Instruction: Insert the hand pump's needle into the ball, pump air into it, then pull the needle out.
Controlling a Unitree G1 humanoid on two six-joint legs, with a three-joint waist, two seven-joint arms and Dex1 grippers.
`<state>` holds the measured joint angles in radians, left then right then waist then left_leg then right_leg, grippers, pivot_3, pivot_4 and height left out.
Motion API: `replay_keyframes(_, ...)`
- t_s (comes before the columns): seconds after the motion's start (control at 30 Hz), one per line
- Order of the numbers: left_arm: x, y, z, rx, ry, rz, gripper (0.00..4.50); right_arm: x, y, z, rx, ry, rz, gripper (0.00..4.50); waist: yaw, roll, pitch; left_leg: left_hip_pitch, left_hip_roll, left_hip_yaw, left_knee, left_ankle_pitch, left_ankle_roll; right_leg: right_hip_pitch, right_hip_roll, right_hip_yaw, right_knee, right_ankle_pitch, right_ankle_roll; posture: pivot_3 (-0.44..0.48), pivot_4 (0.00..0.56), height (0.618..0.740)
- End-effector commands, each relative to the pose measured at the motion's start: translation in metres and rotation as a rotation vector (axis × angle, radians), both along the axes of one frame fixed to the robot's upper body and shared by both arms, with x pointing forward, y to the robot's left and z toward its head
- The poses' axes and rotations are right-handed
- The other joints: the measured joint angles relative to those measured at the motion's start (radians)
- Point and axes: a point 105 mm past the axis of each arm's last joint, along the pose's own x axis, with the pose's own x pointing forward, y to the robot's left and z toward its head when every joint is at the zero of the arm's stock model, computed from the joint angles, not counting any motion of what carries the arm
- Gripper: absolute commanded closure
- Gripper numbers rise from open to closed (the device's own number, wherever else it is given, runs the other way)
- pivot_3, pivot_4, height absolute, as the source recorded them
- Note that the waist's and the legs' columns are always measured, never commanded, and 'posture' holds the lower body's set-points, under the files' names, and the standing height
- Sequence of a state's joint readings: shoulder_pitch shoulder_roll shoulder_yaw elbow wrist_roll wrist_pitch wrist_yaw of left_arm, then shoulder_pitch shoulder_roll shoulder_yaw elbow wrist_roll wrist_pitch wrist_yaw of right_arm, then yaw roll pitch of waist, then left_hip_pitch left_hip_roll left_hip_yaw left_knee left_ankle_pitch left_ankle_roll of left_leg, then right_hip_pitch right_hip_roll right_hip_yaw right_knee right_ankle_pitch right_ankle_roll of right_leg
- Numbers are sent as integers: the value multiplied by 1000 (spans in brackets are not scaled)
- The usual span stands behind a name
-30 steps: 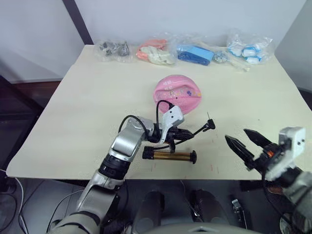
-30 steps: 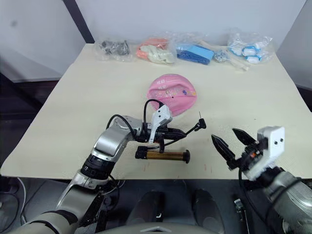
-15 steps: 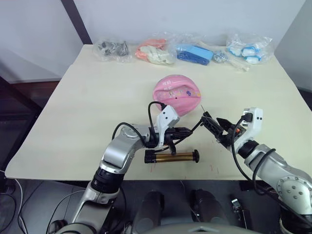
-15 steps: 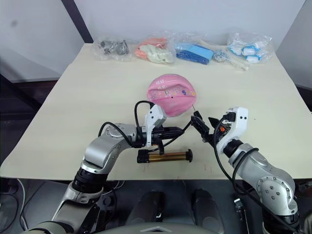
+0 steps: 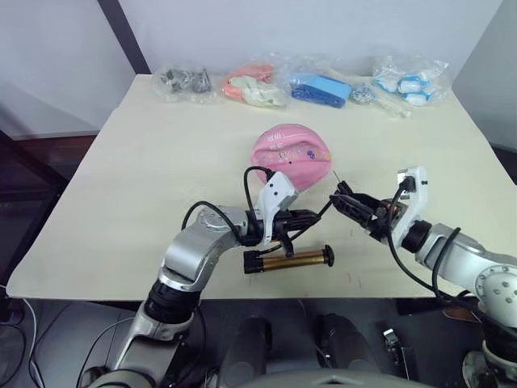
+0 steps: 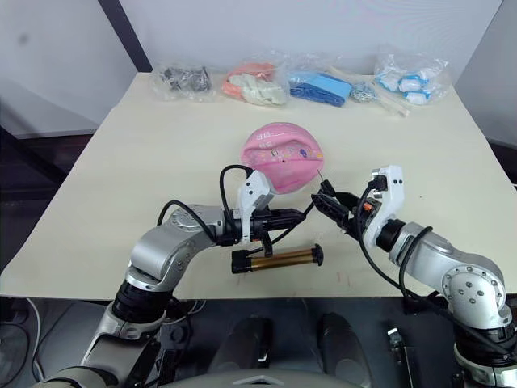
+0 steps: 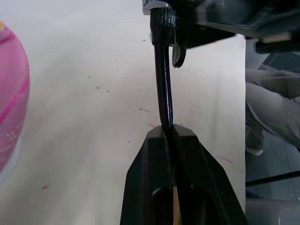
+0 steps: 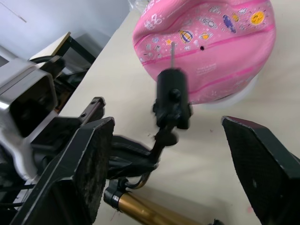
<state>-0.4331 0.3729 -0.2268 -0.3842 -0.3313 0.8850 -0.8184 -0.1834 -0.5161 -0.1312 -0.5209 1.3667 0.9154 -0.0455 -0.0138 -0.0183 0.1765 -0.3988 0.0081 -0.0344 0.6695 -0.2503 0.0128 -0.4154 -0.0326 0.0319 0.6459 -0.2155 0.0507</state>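
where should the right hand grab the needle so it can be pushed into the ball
Judging from these views, grip the black fitting of the needle, not the thin pin. It stands upright between the open fingers of the right hand, pin toward the ball. Close from both sides, leaving the tip free. The left hand is shut on the hose.

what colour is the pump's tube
Bronze-gold, with black ends. The hand pump lies on the table; its colour shows best in the left eye view.

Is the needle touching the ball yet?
Apart. Right wrist view: needle tip points at the ball, short of the valve dot.
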Motion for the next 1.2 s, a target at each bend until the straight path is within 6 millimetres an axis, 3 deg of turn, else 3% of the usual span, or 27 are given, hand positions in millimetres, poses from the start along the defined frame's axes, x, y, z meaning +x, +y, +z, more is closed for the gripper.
replay_keyframes(0.03, -12, -5, 11, -23, -34, -33, 4500, 0, -1, 14, 30, -46, 5, 664, 0, 0, 0, 0, 0, 0, 0, 0, 0, 0, 0, 0, 0, 0, 0, 0, 150, 740)
replay_keyframes(0.2, -14, -5, 11, -21, -32, -33, 4500, 1, 0, 17, 42, -53, 7, 664, 0, 0, 0, 0, 0, 0, 0, 0, 0, 0, 0, 0, 0, 0, 0, 0, 150, 740)
replay_keyframes(0.3, -13, -5, 10, -18, -29, -33, 4500, -1, -1, 20, 42, -60, 16, 1532, 0, 0, 0, 0, 0, 0, 0, 0, 0, 0, 0, 0, 0, 0, 0, 0, 150, 740)
replay_keyframes(0.73, -14, 1, 5, -10, -27, -31, 4500, -10, -3, 25, 12, -55, 60, 1532, 0, 0, 0, 0, 0, 0, 0, 0, 0, 0, 0, 0, 0, 0, 0, 0, 150, 740)
replay_keyframes(1.2, -21, 1, 4, -14, -32, -40, 4500, -9, 0, 13, -19, -15, 70, 1532, 0, 0, 0, 0, 0, 0, 0, 0, 0, 0, 0, 0, -1, 0, 0, 0, 150, 740)
